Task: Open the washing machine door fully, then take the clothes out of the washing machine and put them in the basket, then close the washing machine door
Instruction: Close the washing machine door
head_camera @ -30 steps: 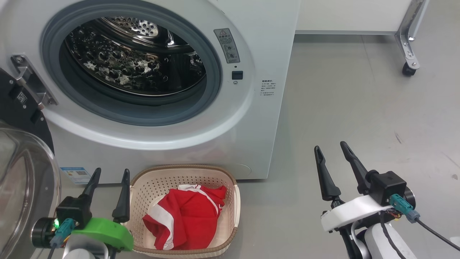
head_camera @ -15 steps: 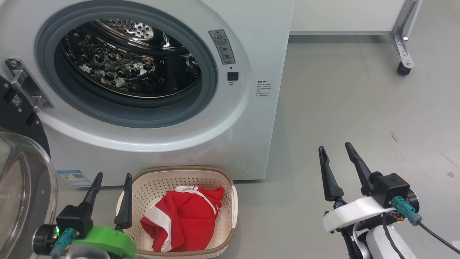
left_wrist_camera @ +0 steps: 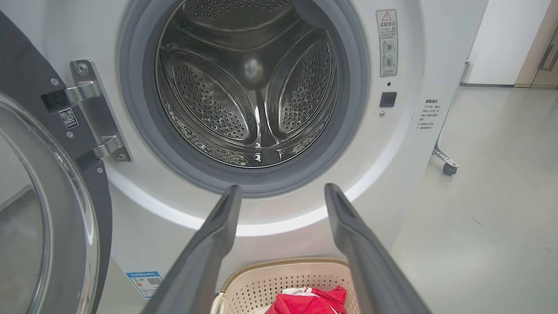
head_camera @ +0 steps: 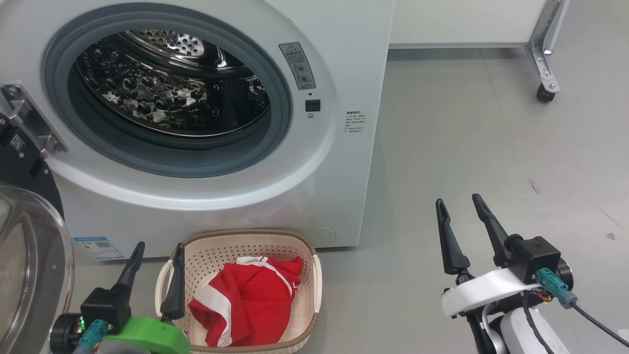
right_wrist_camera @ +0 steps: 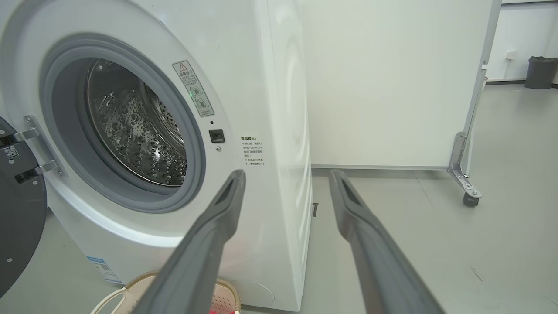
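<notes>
Slight leftward drift of washer [head_camera: 344, 187] and basket [head_camera: 245, 232] in the head view: camera swing, nothing handled. Clothes [head_camera: 245, 300] in basket, bottom centre; drum [head_camera: 162, 93] empty. Left gripper [head_camera: 159, 246] and right gripper [head_camera: 457, 199] jaws apart, empty. Leaves only shutting door [head_camera: 29, 265], left edge.

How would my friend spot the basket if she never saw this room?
Find the big white washing machine. On the grey floor right in front of it sits the basket. It is the cream tub full of holes, with a brown rim and red clothes inside.
</notes>
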### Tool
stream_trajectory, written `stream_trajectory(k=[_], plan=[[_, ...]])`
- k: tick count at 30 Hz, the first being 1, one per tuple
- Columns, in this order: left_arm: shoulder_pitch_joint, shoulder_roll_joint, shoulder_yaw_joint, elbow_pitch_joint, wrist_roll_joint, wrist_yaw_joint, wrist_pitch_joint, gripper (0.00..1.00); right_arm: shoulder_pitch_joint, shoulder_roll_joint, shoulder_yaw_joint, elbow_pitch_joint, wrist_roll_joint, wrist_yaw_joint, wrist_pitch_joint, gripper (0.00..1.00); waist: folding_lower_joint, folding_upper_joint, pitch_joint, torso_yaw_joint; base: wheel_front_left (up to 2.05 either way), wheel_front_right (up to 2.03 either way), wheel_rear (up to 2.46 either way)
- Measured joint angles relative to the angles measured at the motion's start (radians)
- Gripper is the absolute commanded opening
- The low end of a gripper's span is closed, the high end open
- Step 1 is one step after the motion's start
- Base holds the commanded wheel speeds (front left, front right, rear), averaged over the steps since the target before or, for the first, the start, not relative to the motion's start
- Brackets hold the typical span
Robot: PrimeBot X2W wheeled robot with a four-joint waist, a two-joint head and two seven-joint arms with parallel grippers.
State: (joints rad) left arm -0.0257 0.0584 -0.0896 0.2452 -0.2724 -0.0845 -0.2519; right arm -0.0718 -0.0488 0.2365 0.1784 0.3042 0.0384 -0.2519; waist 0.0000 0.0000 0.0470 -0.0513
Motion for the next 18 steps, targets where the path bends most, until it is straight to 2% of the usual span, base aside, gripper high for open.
stream_trajectory(k=[18], plan=[[0.021, -0.002, -0.009, -0.029, 0.000, 0.006, 0.000, 1.00, 0.000, 0.000, 0.002, -0.002, 0.000, -0.006, 0.000, 1.00, 0.0000, 0.0000, -0.003, -0.004, 0.00, 0.00, 0.00]])
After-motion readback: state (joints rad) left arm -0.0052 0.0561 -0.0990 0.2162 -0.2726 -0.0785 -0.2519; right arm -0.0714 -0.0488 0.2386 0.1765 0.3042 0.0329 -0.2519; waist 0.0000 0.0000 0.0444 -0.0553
